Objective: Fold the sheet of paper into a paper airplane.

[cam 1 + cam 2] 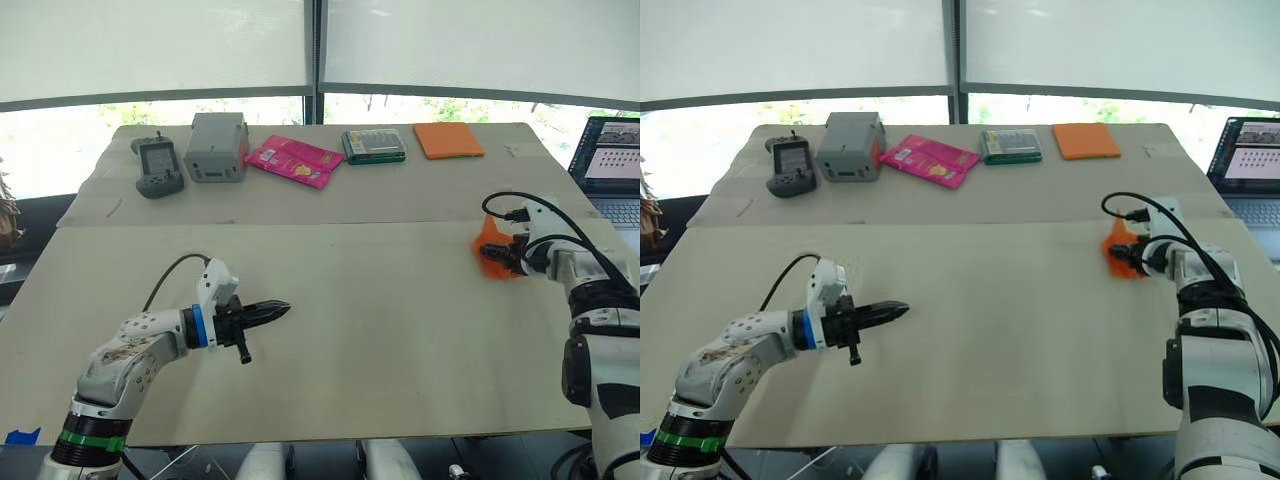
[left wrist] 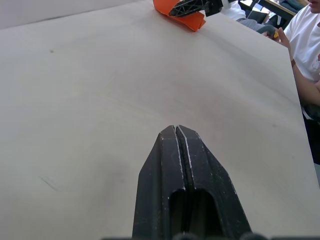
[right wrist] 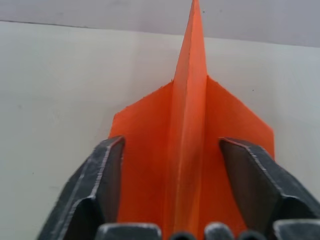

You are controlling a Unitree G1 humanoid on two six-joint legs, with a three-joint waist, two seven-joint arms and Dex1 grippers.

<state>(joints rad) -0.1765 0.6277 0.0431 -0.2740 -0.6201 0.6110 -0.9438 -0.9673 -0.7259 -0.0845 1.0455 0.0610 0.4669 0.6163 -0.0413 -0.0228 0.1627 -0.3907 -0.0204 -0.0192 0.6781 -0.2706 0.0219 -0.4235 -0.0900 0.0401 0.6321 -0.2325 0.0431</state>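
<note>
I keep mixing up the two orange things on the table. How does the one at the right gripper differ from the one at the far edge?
The paper airplane is folded, with a raised centre fin between two wings; the orange rectangle lies flat and smooth. The paper airplane sits between the right gripper's open fingers; the orange rectangle lies untouched beside the green box. Both are bright orange and on the table.

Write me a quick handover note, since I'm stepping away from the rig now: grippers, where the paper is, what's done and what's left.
Left gripper: shut, empty, hovering over the bare near part of the table.
Right gripper: open, its fingers either side of the paper airplane at the table's right side.
Done: the orange paper is already folded into a pointed wedge with a raised centre fin.
Left: judging by the shape, probably only final tidying or release; check the creases before moving on.
</note>
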